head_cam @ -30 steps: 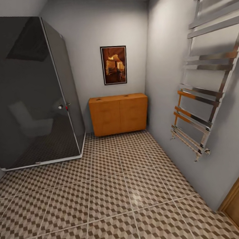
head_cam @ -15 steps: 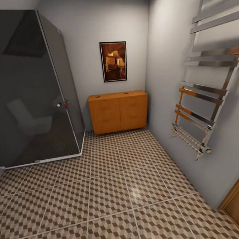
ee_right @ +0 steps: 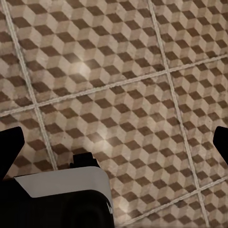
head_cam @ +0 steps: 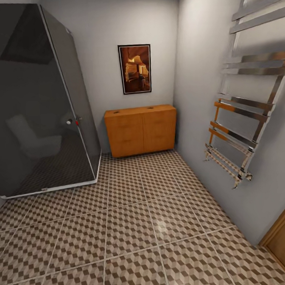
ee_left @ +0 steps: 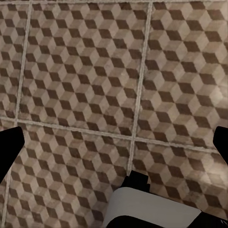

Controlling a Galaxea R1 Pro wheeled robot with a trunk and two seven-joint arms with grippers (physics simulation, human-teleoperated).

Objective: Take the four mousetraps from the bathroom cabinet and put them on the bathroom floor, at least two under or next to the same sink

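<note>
The cabinet [head_cam: 141, 130] is seen far ahead against the end wall; both grippers are held wide open, empty, over the floor [head_cam: 135, 228].

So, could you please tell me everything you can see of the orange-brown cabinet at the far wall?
The cabinet is a long, low box that looks like orange-brown wood, standing upright on the tiled floor against the back wall, below a framed picture. Its front is split by a central seam into two halves with faint drawer lines, all shut. Two small dark marks show on its top. The dark glass shower enclosure stands just beside it; nothing visibly rests against it.
</note>
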